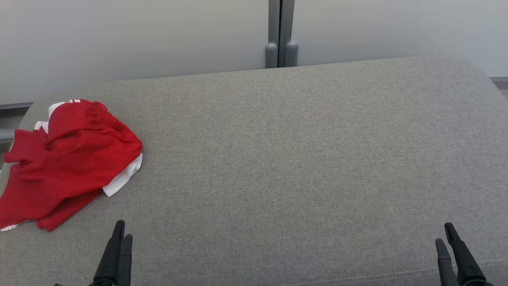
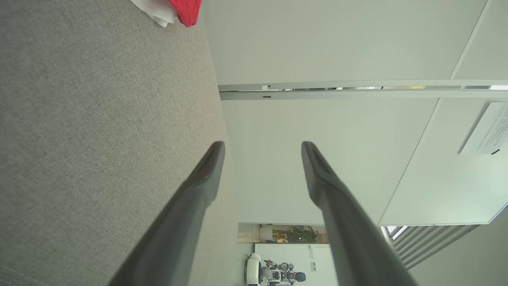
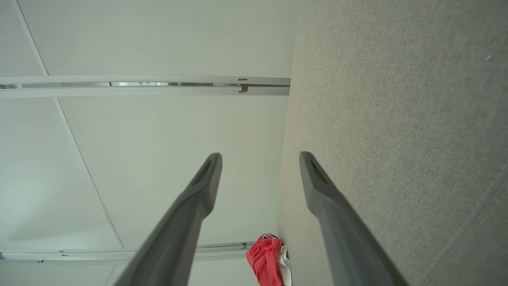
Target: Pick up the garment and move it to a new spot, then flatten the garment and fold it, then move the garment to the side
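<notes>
The garment [image 1: 67,163] is red with white trim and lies crumpled at the left edge of the grey fabric surface [image 1: 278,159]. A corner of the garment [image 2: 184,10] peeks in at the top of the left wrist view, and the garment [image 3: 266,260] sits small and far off in the right wrist view. My left gripper [image 1: 122,229] rests at the lower left, below and right of the garment, apart from it. At the lower right stands my right gripper [image 1: 444,234]. Both wrist views show the left gripper [image 2: 262,147] and right gripper [image 3: 260,157] open with nothing between the fingers.
Pale wall panels [image 1: 139,35] rise behind the surface, joined by a grey post [image 1: 281,35]. The surface's rounded far edge runs along the top, and a seam [image 1: 397,274] marks its near edge. Another robot [image 2: 274,272] stands far off.
</notes>
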